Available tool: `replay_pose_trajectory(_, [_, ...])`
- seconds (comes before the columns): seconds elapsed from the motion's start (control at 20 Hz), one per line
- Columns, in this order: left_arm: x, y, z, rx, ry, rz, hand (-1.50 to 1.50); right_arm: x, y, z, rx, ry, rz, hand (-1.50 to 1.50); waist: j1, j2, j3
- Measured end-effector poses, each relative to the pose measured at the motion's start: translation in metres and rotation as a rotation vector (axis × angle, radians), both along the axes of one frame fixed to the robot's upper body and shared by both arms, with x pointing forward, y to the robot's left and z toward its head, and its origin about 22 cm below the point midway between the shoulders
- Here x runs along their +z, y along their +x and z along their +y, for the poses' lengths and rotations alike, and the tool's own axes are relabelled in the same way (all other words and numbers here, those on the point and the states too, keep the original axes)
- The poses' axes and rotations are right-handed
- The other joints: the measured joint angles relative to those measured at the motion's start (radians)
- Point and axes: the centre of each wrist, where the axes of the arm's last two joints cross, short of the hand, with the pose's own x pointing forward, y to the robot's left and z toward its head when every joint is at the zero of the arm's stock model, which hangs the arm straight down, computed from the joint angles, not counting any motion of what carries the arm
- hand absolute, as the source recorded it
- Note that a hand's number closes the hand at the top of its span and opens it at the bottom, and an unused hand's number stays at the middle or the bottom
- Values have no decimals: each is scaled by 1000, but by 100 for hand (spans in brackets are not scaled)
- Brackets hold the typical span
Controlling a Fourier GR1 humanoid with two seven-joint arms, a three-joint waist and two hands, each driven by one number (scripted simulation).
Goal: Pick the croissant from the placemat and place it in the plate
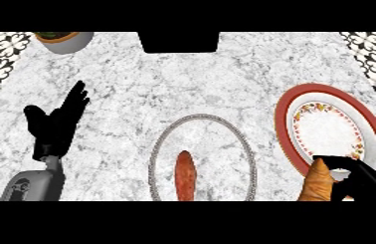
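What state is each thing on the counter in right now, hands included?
Croissant: held by the right hand, at the plate's near edge.
Right hand: curled round the croissant.
Left hand: open, resting at left.
Plate: nothing on it.
Placemat: holds a reddish elongated item.

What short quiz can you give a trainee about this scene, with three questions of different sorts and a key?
1. True or false: the left hand is curled round the croissant.
2. Multiple choice: what lies on the placemat? A) an orange-red elongated item; B) a fork; C) a cup.
3. Fill in: the right hand holds the croissant beside the lower rim of the ____.

Key
1. False: the left hand is open, at the view's left, and touches nothing.
2. A.
3. plate.
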Motion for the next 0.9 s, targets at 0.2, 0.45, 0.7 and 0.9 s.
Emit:
replay_pose_trajectory(0.2, [-5, 5, -5, -17, 6, -2, 0, -7, 23, -36, -78, 26, 11, 150, 13, 3, 0])
replay_pose_trajectory(0.45, [-9, 1, -5, -25, -2, -4, 0, -16, 51, -76, -135, 25, 35, 150, 20, 3, 1])
replay_pose_trajectory(0.7, [-2, 4, -9, -37, 1, -8, 0, -33, 80, -107, -161, -60, 93, 150, 27, 4, 1])
replay_pose_trajectory(0.9, [-1, 5, -2, -37, 8, -15, 0, -47, 96, -133, -143, -59, 221, -150, 32, 7, 1])
